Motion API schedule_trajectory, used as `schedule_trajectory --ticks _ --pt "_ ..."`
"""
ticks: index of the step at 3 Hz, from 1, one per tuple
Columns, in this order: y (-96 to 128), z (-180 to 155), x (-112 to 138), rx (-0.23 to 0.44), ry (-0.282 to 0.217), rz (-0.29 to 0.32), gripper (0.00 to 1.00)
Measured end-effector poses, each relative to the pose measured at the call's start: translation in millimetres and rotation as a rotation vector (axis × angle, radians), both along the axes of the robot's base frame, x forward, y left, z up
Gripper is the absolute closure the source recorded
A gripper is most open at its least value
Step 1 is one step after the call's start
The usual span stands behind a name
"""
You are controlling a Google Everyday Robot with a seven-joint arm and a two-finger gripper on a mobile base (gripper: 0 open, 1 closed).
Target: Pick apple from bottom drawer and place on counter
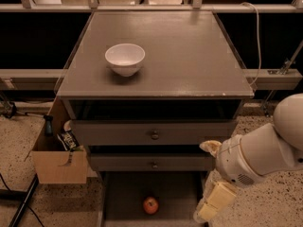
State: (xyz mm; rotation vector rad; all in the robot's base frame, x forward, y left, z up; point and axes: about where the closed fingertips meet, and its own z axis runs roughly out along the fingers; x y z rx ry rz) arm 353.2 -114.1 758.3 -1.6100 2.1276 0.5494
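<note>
Gripper (204, 181) hung open, empty, right of the bottom drawer (127, 193) — apple (150, 205) sat on its floor near the front — so we reckoned: swing left, centre over it, drop straight w/ jaws wide.

Readable text, labels, numbers: none; dark packet (67, 139) in brown cardboard box (59, 167) shows illegible markings. Cream-fingered gripper (208, 178), fingers apart, beside grey-brown bottom drawer (125, 197).

Hand (210, 178) beside bottom drawer (125, 197) — apple (150, 205) unobstructed
</note>
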Motion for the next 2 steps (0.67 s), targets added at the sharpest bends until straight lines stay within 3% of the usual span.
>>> schedule_trajectory --ticks 1,2 --pt "3 -31 2 0.054 0.031 -0.033 0.00" --pt "5 -80 1 0.148 0.075 -0.064 0.00"
